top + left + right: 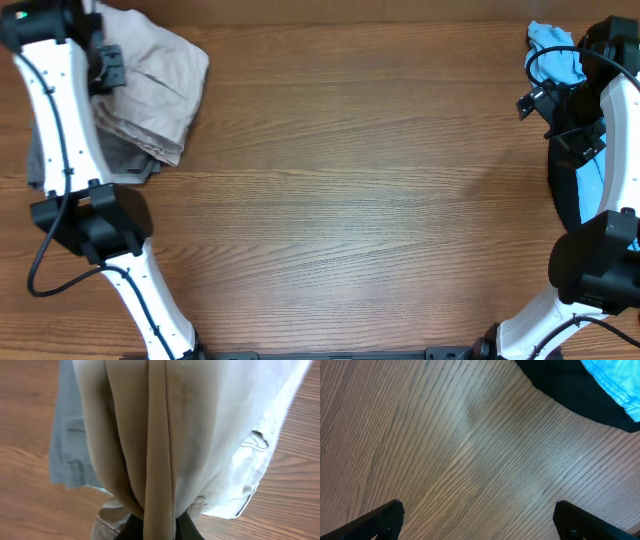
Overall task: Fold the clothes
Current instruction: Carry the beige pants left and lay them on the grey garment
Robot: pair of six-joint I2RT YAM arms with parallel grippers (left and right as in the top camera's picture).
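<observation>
We are pinching the beige shorts (160, 85) in our left gripper (159, 529), its jaws clamped on a bunched fold, at the far left corner of the table (350, 200), where they are overlapping a grey garment (130, 160). Our right gripper (477, 520) is hovering spread wide above bare wood, near a blue cloth (555, 55).

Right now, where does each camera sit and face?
Overhead: above the table, looking straight down; the left arm and right arm show.
Left wrist: looks along the left gripper, shut on the beige shorts; grey garment behind.
Right wrist: looks down at the wood past the open right gripper; blue cloth top right.
Shared: overhead and left wrist both show shorts and grey garment.
</observation>
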